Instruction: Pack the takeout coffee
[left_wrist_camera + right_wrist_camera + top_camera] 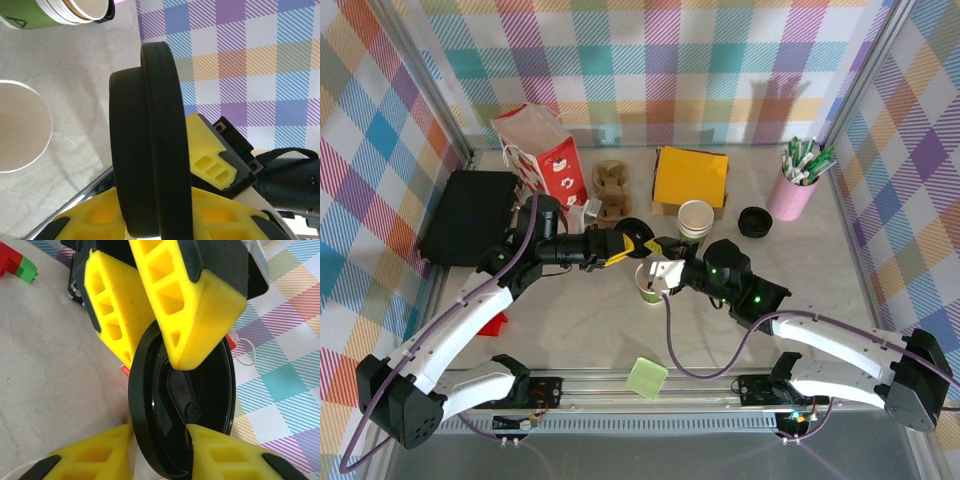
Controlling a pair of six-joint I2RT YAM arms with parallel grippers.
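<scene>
Black lid (pixel 200 405) is pinched on edge by the left gripper (pixel 150 200) with the right gripper (pixel 160 455) closing around the rim, right by the coffee cup (pixel 648 290). Spare cups (pixel 696 218) are stacked just behind it.

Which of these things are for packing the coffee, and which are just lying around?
For the job:
- green paper cup
- black lid, held in the left gripper
- probably the red-and-white paper bag

Just lying about:
- pink cup of pens
- black box
- green square pad
- spare lid
</scene>
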